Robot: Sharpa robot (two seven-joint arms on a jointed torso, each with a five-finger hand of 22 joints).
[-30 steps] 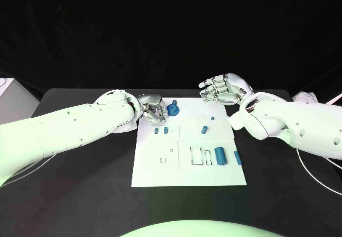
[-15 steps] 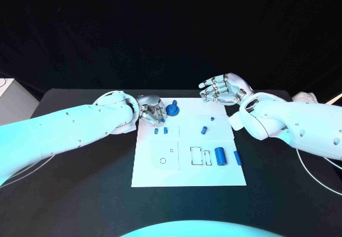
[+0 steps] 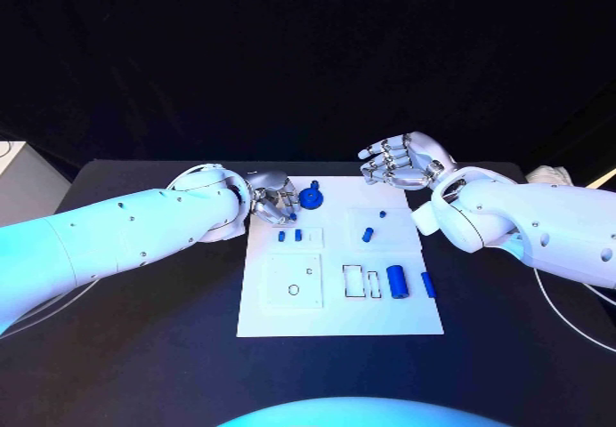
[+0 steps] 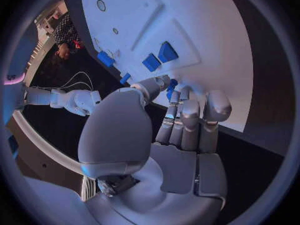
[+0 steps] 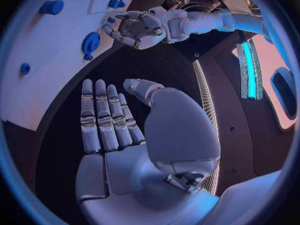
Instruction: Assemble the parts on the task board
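The white task board [image 3: 340, 307] lies in the middle of the black table. A round blue part [image 3: 312, 195] stands at its far left corner. My left hand [image 3: 273, 201] hovers just beside that part, fingers loosely curled and apart, holding nothing; the right wrist view shows the left hand [image 5: 140, 27] apart from the round part [image 5: 90, 42]. Two small blue pieces [image 3: 290, 236] lie close by, also seen past my left hand [image 4: 184, 130] as two small blue pieces [image 4: 159, 57]. My right hand [image 3: 401, 162] is raised beyond the board's far right corner, empty, fingers spread; the right hand [image 5: 115, 135] shows flat.
A blue peg [image 3: 368, 235], a blue dot [image 3: 383, 213], a thick blue cylinder [image 3: 398, 281] and a slim blue piece [image 3: 427, 284] sit on the board's right half. A white box [image 3: 16, 182] stands at the table's left. A cable [image 3: 565, 307] runs on the right.
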